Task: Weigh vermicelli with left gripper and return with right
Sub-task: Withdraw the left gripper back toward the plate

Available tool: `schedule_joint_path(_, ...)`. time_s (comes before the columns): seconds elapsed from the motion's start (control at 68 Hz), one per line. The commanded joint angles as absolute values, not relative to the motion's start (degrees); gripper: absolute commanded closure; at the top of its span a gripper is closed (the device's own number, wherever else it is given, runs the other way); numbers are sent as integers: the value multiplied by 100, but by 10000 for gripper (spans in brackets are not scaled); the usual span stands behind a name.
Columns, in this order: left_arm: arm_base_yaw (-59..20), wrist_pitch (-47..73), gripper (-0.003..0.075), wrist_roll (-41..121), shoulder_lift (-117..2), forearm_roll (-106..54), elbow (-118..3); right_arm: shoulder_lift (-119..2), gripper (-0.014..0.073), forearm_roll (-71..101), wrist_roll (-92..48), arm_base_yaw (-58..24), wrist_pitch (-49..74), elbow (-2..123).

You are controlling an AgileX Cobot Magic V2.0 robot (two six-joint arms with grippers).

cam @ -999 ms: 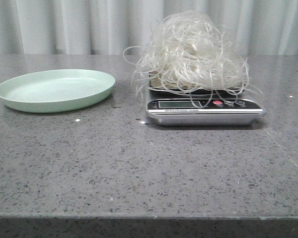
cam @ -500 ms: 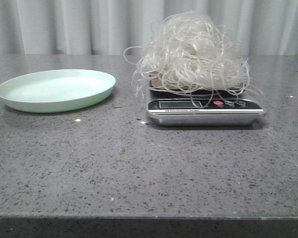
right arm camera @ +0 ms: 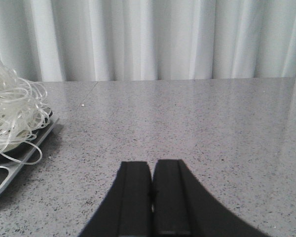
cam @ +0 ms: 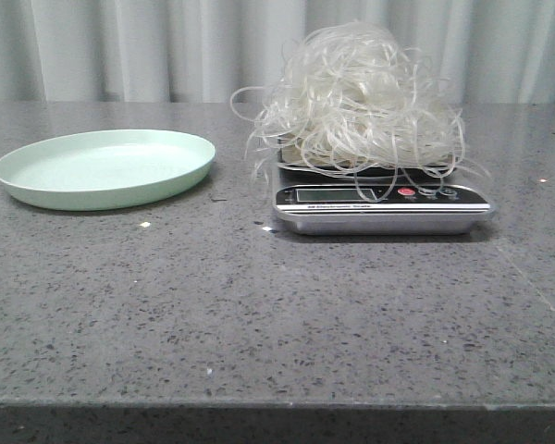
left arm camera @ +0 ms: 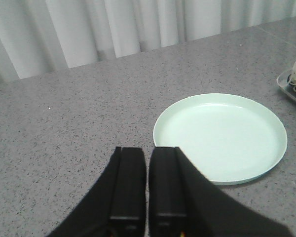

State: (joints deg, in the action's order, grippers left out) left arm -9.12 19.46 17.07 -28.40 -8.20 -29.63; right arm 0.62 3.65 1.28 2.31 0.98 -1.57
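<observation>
- While the vermicelli is sitting in a big loose heap on the scale, the weighing step is looking finished to me, and the return step is not yet beginning.
- Some thin strands are hanging over the front edge of the scale and partly covering its display, so I cannot read any number from where I am standing.
- Beside the scale, on the robot's left, the pale green plate is lying bare on the grey tabletop, apart from the scale.
- Neither arm is showing in the front view; both are staying out of the working area.
- From its own wrist camera, the left gripper is showing its two black fingers nearly together with only a thin slit between, holding nothing, and it is looking down toward the plate.
- The right gripper is also pressed narrow and carrying nothing, with the scale and the noodles off to one side of it.
- I am judging that the next move is belonging to the right arm: spreading its fingers, reaching over to the heap, and taking it near the middle.
- Because the tangle is springy and loopy, I am expecting that stray strands may be dragging on the scale while being carried to the plate.
</observation>
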Motion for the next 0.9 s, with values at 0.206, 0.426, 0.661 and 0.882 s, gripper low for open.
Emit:
schedule_joint_path(0.206,-899,654,583,1622,-2120,-955,-2286,155,442,377,100,242,-394,-112)
schedule_joint_path(0.426,-899,619,583,1622,-2120,-955,-2286,150,442,389,100,242,-872,-26)
schedule_joint_path(0.661,-899,610,583,1622,-2120,-955,-2286,-312,442,402,100,242,-461,935)
schedule_joint_path(0.882,-899,610,583,1622,-2120,-955,-2281,-1750,442,629,106,237,-62,2307)
